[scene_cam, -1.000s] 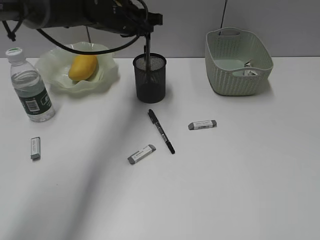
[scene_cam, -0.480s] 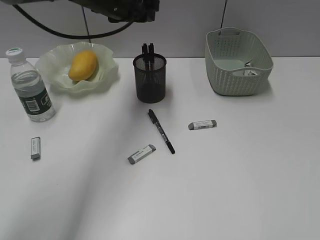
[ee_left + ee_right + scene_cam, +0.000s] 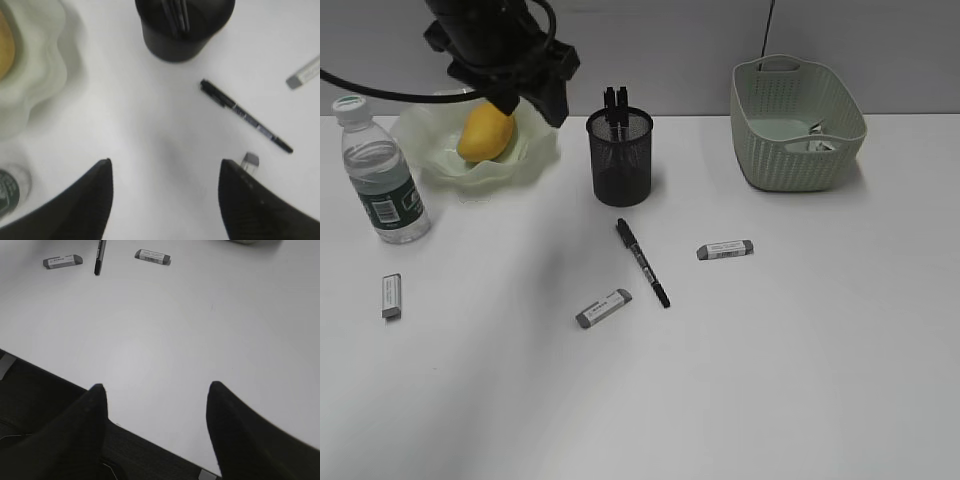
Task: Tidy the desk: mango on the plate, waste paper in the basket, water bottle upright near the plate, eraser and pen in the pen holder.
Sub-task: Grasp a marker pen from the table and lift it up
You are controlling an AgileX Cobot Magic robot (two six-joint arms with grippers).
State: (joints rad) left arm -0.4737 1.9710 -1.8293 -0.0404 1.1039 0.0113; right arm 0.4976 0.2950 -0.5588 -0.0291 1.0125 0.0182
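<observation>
The mango lies in the wavy green plate. The water bottle stands upright left of the plate. The waste paper lies in the basket. The black mesh pen holder holds pens. One black pen lies on the desk, with grey erasers to its right, to its lower left and at far left. My left gripper hovers open and empty between plate and holder; its wrist view shows holder and pen. My right gripper is open and empty.
The right wrist view looks over the desk's front edge, with two erasers and the pen tip far ahead. A grey wall stands behind the desk. The left arm's cable hangs over the plate.
The left gripper lifted away from the pen holder, leaving a pen standing in it, then swung left, to between plate and holder.
</observation>
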